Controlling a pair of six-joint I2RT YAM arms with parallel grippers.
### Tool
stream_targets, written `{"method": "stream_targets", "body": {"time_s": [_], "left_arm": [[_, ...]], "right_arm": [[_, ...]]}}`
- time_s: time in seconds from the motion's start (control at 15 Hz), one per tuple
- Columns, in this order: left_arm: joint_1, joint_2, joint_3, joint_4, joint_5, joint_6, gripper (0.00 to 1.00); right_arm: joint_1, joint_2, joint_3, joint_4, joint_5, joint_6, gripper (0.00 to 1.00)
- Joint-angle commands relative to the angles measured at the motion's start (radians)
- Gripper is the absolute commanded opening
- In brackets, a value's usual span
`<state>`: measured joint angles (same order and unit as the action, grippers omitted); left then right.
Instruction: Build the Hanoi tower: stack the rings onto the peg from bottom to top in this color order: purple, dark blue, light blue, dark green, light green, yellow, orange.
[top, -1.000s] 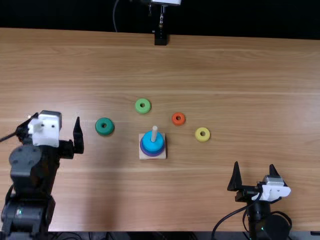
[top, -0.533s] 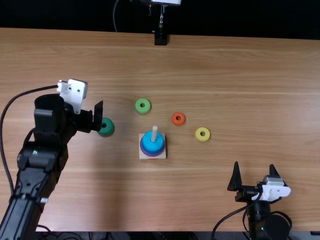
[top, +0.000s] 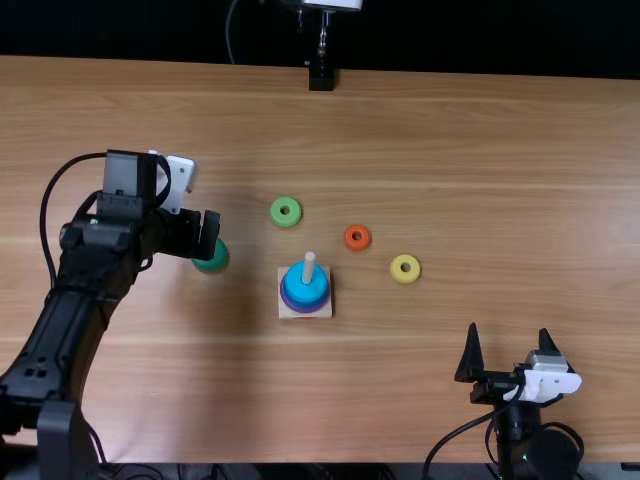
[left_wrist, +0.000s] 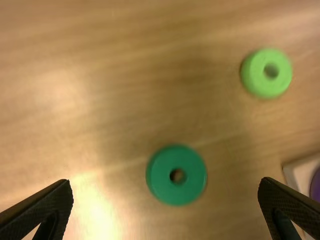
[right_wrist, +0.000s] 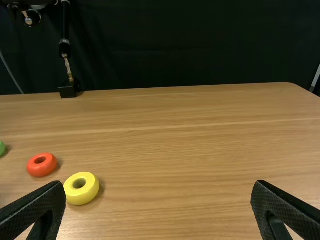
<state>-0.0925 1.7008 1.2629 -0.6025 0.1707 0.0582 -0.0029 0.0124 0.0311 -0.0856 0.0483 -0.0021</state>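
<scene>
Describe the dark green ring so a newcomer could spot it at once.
On the table, find the square base with the peg. In the top view, the dark green ring lies left of it and slightly farther back. It is wider and darker than its neighbour, the light green ring.

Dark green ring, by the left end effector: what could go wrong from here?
The left end effector is open near the dark green ring; if it descends off-centre, a finger could push the ring away. Later, at the slim peg above the light blue ring, a tilted or misaligned ring might catch on the tip.
</scene>
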Motion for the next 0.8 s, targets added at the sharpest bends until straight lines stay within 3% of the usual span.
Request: {"method": "stream_targets", "body": {"time_s": [0.0,0.13,0.2,0.27,0.4,0.73], "left_arm": [[-0.013,0.056,0.087,-0.045,-0.022,0.043,1.00],[-0.050,0.108,0.127,-0.090,-0.077,0.152,1.00],[-0.064,0.138,0.132,-0.102,-0.115,0.174,1.00],[-0.067,0.158,0.135,-0.106,-0.136,0.176,1.00],[-0.093,0.178,0.145,-0.108,-0.154,0.177,1.00],[-0.119,0.249,0.147,-0.106,-0.154,0.176,1.00]], "right_arm": [[-0.009,-0.012,-0.013,-0.004,0.000,0.004,1.00],[-0.009,-0.012,-0.013,-0.004,0.000,0.004,1.00],[-0.009,-0.012,-0.013,-0.004,0.000,0.004,1.00],[-0.009,-0.012,-0.013,-0.004,0.000,0.004,1.00],[-0.009,-0.012,-0.013,-0.004,0.000,0.004,1.00],[-0.009,-0.012,-0.013,-0.004,0.000,0.004,1.00]]}}
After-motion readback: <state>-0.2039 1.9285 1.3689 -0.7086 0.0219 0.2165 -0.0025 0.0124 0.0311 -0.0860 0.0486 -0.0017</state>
